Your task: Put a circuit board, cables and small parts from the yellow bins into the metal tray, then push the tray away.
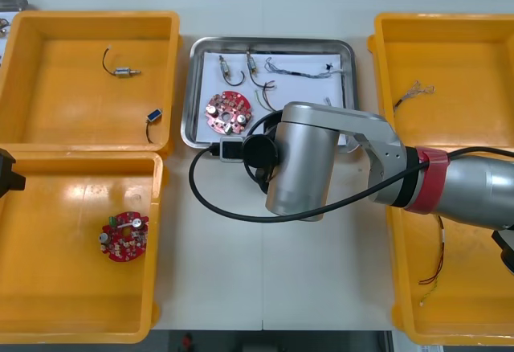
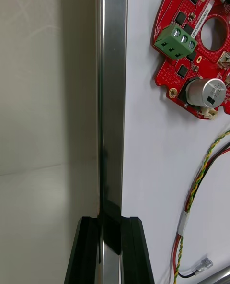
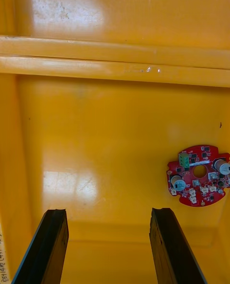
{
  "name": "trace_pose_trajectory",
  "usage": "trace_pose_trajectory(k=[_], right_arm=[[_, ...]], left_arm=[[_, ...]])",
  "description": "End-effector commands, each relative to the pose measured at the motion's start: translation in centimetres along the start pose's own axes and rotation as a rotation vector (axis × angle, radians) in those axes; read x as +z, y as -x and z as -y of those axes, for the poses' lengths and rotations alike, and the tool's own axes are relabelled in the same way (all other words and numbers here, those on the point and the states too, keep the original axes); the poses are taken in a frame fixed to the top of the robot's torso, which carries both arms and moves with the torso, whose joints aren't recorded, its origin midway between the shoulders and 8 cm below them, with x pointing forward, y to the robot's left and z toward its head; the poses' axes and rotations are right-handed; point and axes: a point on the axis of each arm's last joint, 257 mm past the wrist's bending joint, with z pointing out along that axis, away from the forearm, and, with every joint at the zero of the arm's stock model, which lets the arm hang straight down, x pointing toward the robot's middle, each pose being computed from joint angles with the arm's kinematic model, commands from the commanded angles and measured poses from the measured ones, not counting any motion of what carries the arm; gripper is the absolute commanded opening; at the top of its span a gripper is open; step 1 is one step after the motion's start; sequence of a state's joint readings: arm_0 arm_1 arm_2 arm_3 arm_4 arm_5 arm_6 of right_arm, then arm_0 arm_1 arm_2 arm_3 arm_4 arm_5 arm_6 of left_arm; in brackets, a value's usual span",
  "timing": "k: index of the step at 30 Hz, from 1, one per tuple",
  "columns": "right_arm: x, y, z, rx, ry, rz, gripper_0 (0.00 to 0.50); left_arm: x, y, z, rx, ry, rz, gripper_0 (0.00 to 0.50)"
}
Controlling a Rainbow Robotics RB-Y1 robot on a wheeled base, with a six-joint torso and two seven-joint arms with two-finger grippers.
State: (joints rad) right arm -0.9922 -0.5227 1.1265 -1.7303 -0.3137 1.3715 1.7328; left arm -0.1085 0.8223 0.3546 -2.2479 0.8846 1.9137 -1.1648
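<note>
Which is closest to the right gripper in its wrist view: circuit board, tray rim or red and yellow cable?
1. Tray rim: pinched by the right gripper.
2. Red and yellow cable: in the tray, just past the fingers.
3. Circuit board: in the tray, farther on.

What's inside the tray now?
A circuit board, cables and small metal parts. The right arm covers the tray's near right corner; the right gripper grips its rim. Left gripper hangs over a bin.
</note>
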Motion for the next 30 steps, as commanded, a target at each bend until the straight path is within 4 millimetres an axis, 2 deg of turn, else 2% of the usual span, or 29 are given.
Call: trace_pose_trajectory(k=[1, 14, 22, 30], right_arm=[[-0.6, 1.1, 3.5, -0.058, -0.078, 0.022, 0.0], [0.6, 1.2, 6.7, -0.071, -0.14, 0.03, 0.0], [1.5, 1.8, 9.9, -0.05, -0.177, 0.028, 0.0], [2.6, 2.3, 12.0, -0.035, -0.201, 0.046, 0.0]], left_arm=[[-0.4, -0.4, 0.0, -0.067, -0.005, 0.009, 0.5], [-0.4, -0.4, 0.0, -0.067, -0.005, 0.009, 0.5], [-0.4, -0.4, 0.0, -0.067, -0.005, 0.009, 0.5], [-0.4, -0.4, 0.0, -0.067, -0.005, 0.009, 0.5]])
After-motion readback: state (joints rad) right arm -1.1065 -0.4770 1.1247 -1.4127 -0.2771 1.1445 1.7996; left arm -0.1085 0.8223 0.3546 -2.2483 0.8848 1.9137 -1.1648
